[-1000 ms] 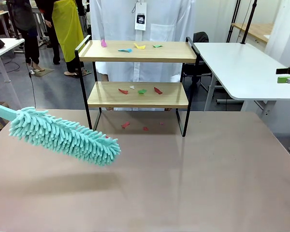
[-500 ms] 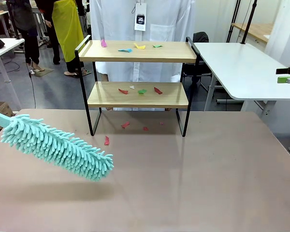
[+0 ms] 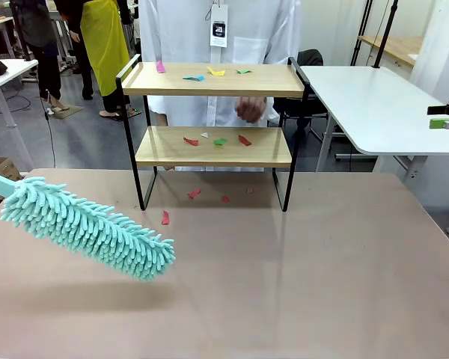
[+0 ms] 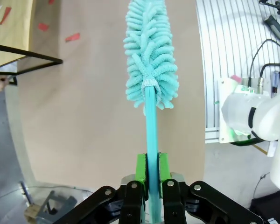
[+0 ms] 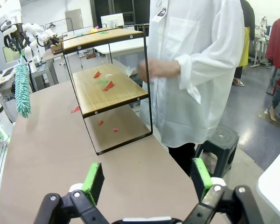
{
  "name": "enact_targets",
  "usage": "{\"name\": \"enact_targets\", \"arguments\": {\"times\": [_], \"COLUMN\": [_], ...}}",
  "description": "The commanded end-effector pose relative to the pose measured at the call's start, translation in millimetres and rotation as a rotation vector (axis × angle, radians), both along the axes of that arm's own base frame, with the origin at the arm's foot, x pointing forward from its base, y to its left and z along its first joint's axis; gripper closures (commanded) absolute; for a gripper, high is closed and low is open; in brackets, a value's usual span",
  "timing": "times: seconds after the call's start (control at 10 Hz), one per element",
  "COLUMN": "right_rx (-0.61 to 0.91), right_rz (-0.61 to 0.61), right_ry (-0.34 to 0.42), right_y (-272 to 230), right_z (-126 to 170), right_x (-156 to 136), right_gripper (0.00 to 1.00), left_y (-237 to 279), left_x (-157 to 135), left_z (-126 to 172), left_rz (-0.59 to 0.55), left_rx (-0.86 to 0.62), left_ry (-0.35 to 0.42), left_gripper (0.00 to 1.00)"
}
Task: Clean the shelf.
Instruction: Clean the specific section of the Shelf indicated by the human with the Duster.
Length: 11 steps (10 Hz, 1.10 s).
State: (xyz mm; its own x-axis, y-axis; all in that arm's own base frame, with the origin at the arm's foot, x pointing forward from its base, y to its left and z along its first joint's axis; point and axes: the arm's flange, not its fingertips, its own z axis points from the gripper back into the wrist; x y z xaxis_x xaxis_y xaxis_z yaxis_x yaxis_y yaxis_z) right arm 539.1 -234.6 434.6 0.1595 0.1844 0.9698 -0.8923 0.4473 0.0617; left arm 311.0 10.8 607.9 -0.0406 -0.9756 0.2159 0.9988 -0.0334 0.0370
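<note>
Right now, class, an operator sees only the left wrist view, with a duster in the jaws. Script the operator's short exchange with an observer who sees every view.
Operator: What lies on the top board of the shelf?
Observer: Four paper scraps: pink, blue, yellow and green.
Operator: Is the right gripper holding anything?
Observer: No. Its jaws stand wide open and empty.

Setting: a robotics laboratory. A person in a white lab coat (image 3: pixel 179 45) with a hanging tag (image 3: pixel 218 28) stands behind the brown work table (image 3: pixel 322 284). More white tables (image 3: pixel 374 112) stand around it. Black tripod poles (image 3: pixel 385 34) rise behind. A slotted aluminium mounting plate (image 4: pixel 224 46) adjoins the table.
</note>
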Motion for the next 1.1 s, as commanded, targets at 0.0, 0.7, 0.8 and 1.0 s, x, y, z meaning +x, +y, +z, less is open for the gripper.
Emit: {"name": "enact_targets", "arguments": {"times": [0.0,0.7,0.8,1.0], "right_rx": [-0.001,-0.001,-0.001,-0.001], "right_rz": [0.002,0.002,0.002,0.002], "right_ry": [-0.003,-0.003,-0.003,-0.003], "right_y": [1.9,1.9,1.9,1.9], "right_z": [1.9,1.9,1.9,1.9], "right_x": [0.2,0.2,0.2,0.2], "right_gripper": [0.00,0.00,0.00,0.00], "left_y": [2.2,2.2,2.2,2.2], "left_x": [-2.4,-2.4,-2.4,-2.4], "left_z": [1.7,1.7,1.7,1.7], "left_rz": [-0.022,-0.022,-0.022,-0.022], "left_rx": [-0.002,-0.002,-0.002,-0.002], "left_ry": [-0.005,-0.005,-0.005,-0.005], "left_gripper": [0.87,0.87,0.87,0.87]}}
